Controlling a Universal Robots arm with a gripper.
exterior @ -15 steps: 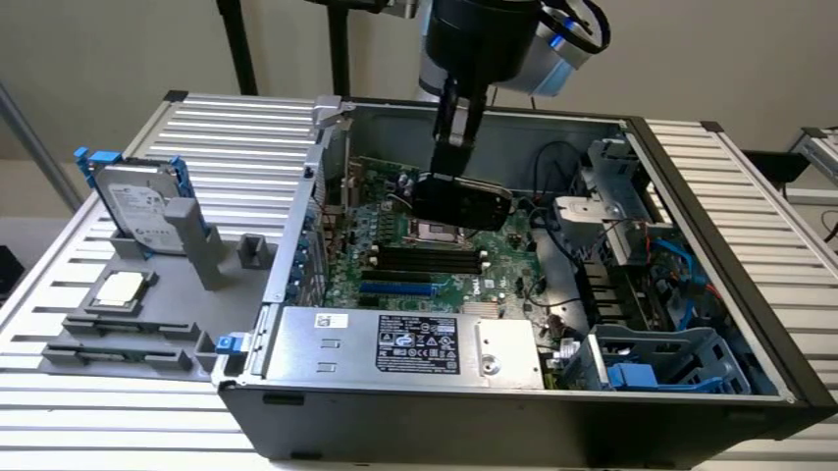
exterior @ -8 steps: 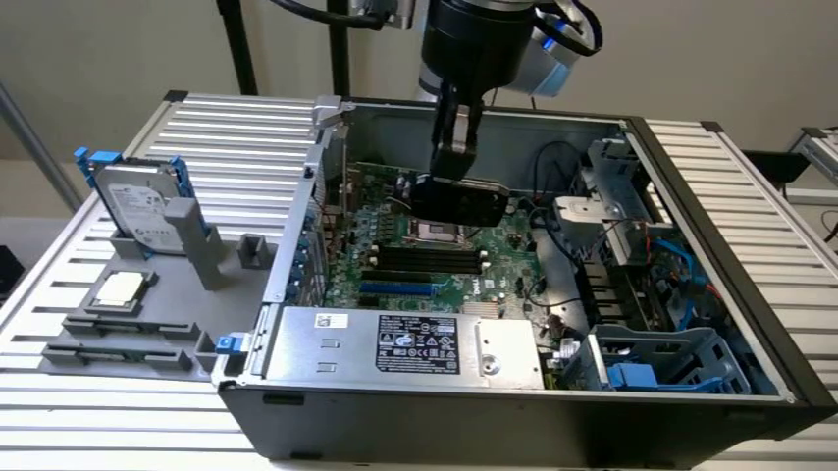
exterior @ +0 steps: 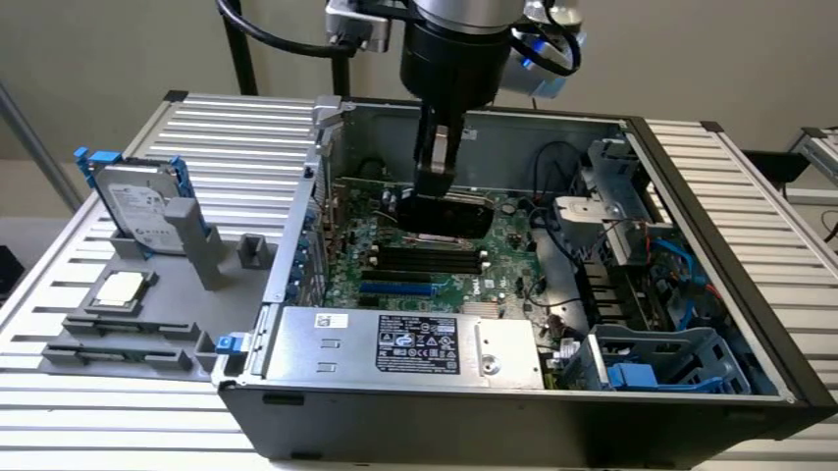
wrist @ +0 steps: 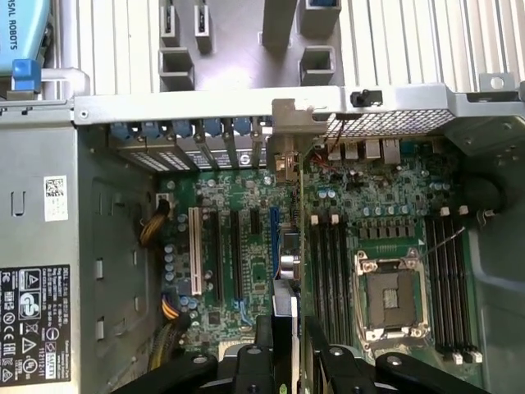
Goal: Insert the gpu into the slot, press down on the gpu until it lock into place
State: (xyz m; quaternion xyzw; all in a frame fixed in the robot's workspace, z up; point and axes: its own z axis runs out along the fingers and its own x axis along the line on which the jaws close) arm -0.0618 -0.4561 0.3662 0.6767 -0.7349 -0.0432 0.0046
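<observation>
Gripper (exterior: pixel 443 196) is clamped on the gpu (exterior: pixel 445 214), a small flat matte-black card, which hangs edge-down over the green motherboard (exterior: pixel 504 257), not seated. Treat the card as light and stiff but fragile: likely bare circuit board under the shroud, a contact edge along the low side, and a thin metal bracket at one end. Hold it as the fingers (wrist: pixel 264 353) have it, on the flat faces near the upper edge, so it won't twist, and keep off the contact edge. On the exterior view's clock face, the slot (exterior: pixel 396 288), a long narrow bright-blue plastic strip, lies uncovered at about 7 o'clock from the card. The black memory slots (exterior: pixel 426 257) show between the two. In the wrist view the card's edge runs parallel to the blue strip and close beside it, on the memory-slot side. The silver labelled power-supply box (exterior: pixel 406 343) stands at 6 o'clock, past the slot. The grey sheet-metal rear wall (exterior: pixel 318 196) of the case runs at 9 o'clock. The bracket end faces it, and room there looks tight. Loose black cables (exterior: pixel 556 162) hang at 2 o'clock, well apart. Free room is mostly straight up. Pressing will likely want even, vertical force, since a tilted card could bind or flex the board.
</observation>
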